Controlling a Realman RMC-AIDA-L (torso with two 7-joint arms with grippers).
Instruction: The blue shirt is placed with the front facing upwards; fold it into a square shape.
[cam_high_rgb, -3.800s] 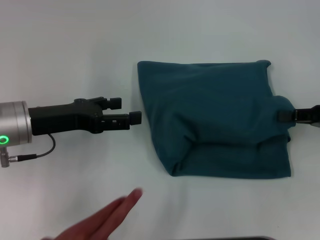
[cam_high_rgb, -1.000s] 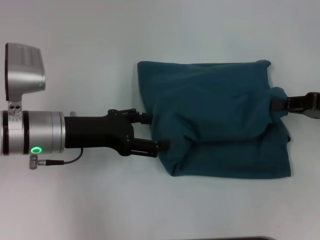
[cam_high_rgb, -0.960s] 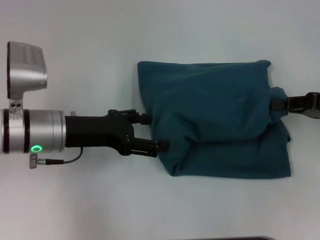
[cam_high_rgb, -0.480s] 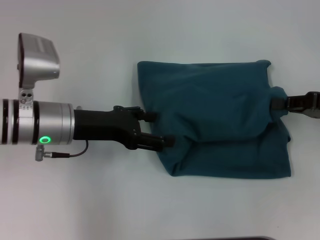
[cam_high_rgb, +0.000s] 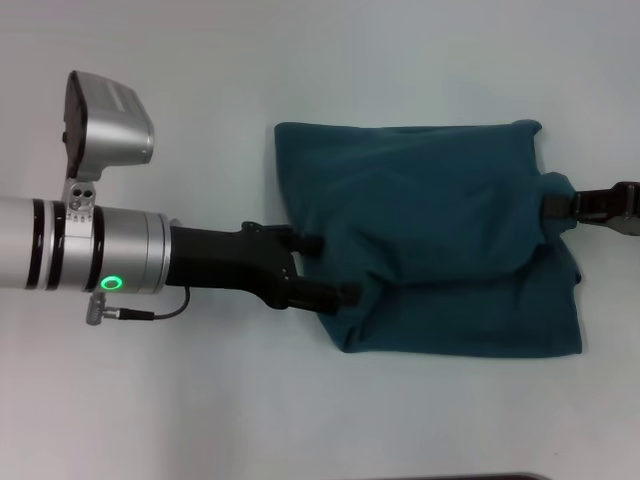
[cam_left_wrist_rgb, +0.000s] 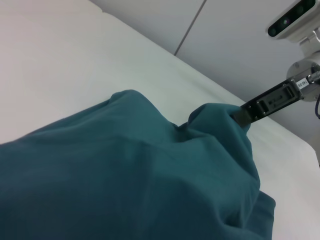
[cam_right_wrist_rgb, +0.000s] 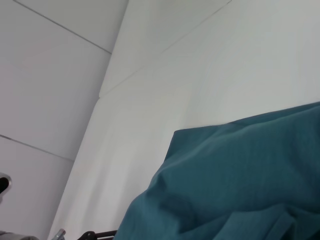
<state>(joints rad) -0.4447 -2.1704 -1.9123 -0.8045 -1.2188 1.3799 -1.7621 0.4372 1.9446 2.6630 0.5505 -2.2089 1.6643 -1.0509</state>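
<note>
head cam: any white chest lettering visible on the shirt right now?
No. The blue shirt lies folded into a rough rectangle and shows only plain teal cloth, with no lettering on any face in view.

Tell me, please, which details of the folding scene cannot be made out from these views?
- Left gripper fingertips: head view, open just above the blue shirt edge.
- Right gripper: head view, pinching cloth, arm cut by the frame edge.
- Shirt's lettering and collar: folded inside, unseen in every view.

The blue shirt (cam_high_rgb: 440, 240) is soft matt cotton-like cloth, creased and puckered just beside the left gripper (cam_high_rgb: 335, 268) fingers. That gripper looks matt black plastic, behind it a brushed silvery metal wrist (cam_high_rgb: 90, 262). The table (cam_high_rgb: 200, 80) is smooth, matt white.
</note>
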